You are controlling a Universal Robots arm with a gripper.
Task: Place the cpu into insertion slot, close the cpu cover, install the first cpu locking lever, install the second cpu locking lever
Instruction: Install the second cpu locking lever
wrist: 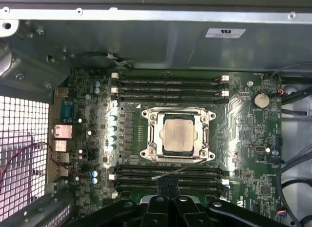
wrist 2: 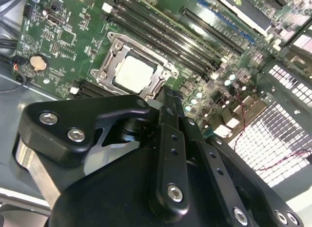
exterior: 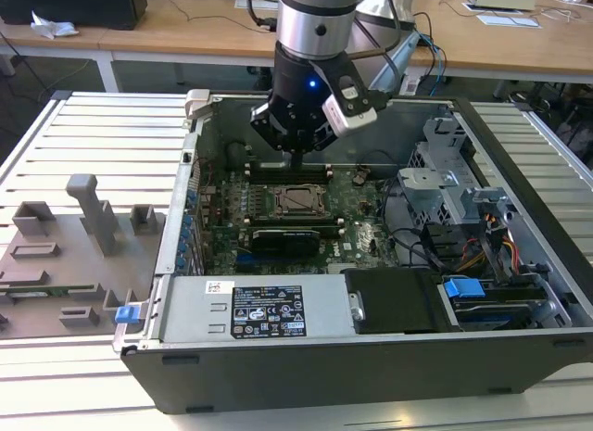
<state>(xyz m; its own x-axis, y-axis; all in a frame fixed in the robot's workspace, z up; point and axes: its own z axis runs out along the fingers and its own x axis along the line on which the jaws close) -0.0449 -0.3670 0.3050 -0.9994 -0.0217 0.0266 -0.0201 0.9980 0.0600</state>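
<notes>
Open computer case with the cpu (wrist: 178, 134) already seated in the insertion slot (wrist: 148, 134) on the green motherboard (wrist: 243, 114), the cpu cover (wrist: 177, 112) lying down around it as a thin silvery frame. The gripper (wrist: 167, 184) hovers just beside the socket with its fingers (wrist 2: 170, 114) pressed together and holding nothing. A slender wire locking lever (wrist: 178, 171) runs along the socket's near edge; it looks stiff, springy and slippery, best caught near its free end, clear of the fragile chip.
</notes>
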